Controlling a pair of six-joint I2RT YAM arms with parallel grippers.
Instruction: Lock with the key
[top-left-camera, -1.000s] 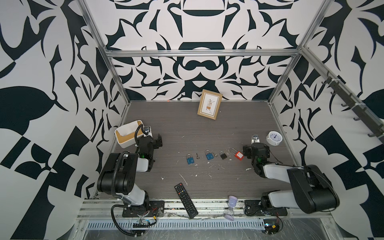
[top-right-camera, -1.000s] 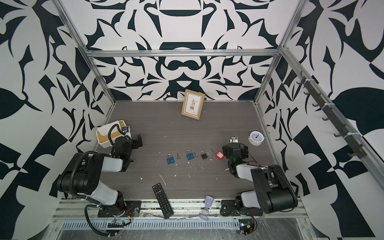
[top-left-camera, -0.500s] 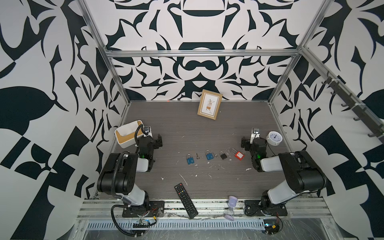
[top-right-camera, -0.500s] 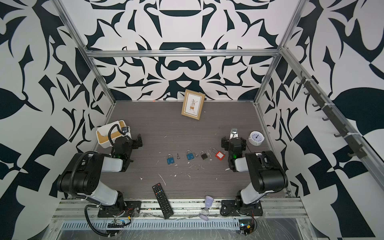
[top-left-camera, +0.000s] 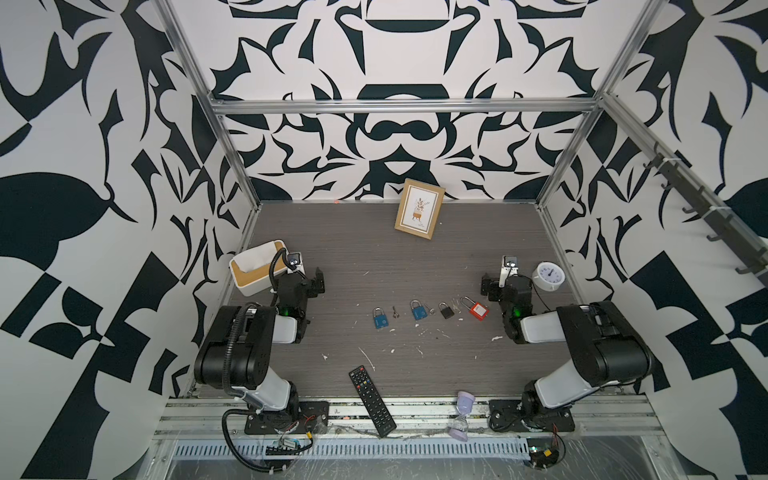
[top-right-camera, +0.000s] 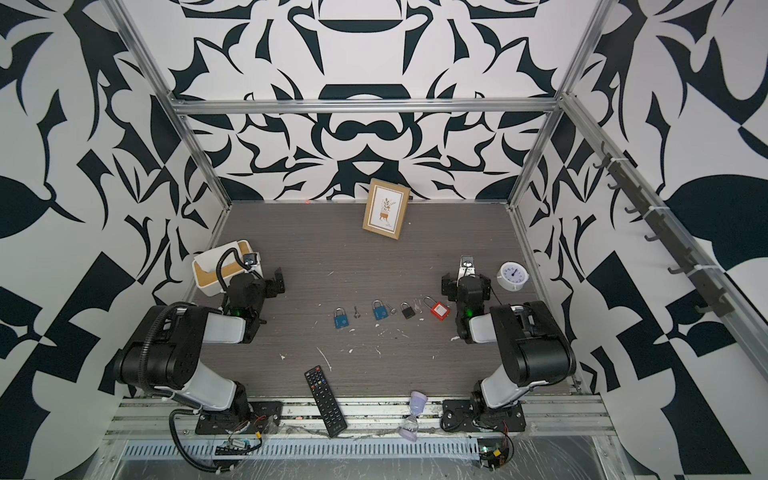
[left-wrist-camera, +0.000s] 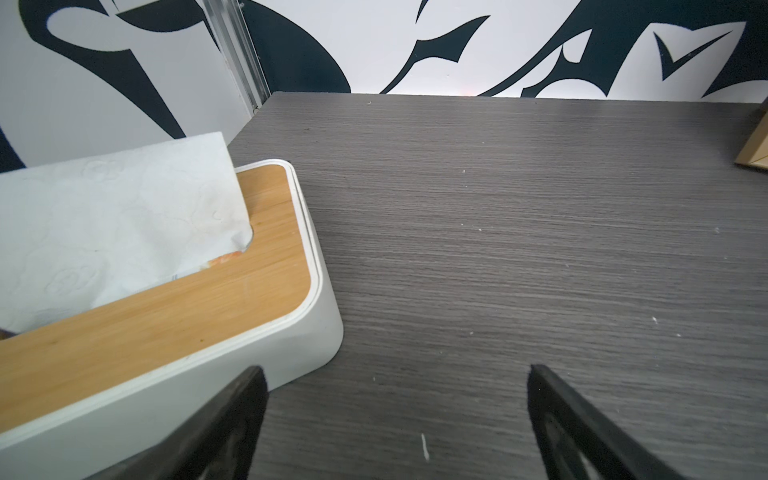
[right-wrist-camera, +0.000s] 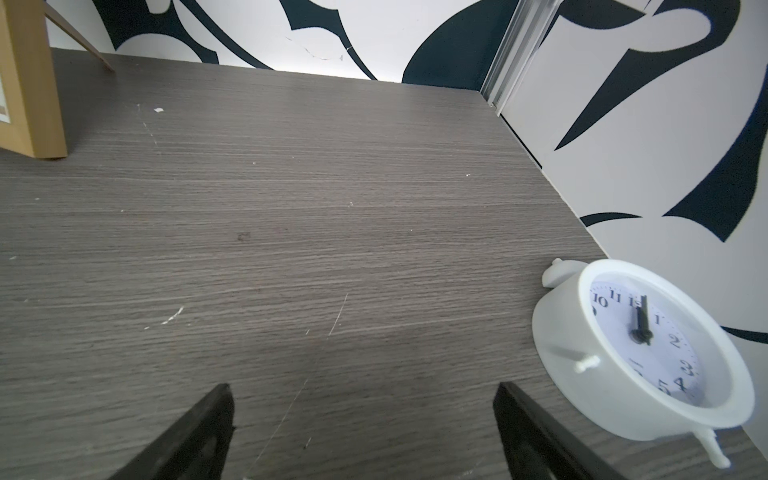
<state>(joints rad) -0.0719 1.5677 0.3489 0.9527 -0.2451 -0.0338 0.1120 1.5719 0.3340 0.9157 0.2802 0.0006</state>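
Observation:
In both top views a row of padlocks lies mid-table: a blue padlock (top-left-camera: 380, 320) with a small key (top-left-camera: 395, 311) beside it, a second blue padlock (top-left-camera: 417, 311), a black padlock (top-left-camera: 446, 310) and a red padlock (top-left-camera: 478, 309), with more small keys between them. My left gripper (top-left-camera: 309, 278) rests open at the left, well apart from the row. My right gripper (top-left-camera: 505, 282) is open just right of the red padlock and behind it. Both wrist views show only bare table between the spread fingers, left gripper (left-wrist-camera: 395, 386) and right gripper (right-wrist-camera: 363, 399). The locks do not show in either wrist view.
A tissue box (left-wrist-camera: 166, 291) stands just left of the left gripper. A white alarm clock (right-wrist-camera: 640, 349) sits close to the right gripper by the right wall. A picture frame (top-left-camera: 419, 208) leans at the back. A remote (top-left-camera: 371, 401) and an hourglass (top-left-camera: 463, 415) lie at the front edge.
The right arm has folded back, and its gripper has drawn a little away from the red padlock toward the back. The left arm has not moved.

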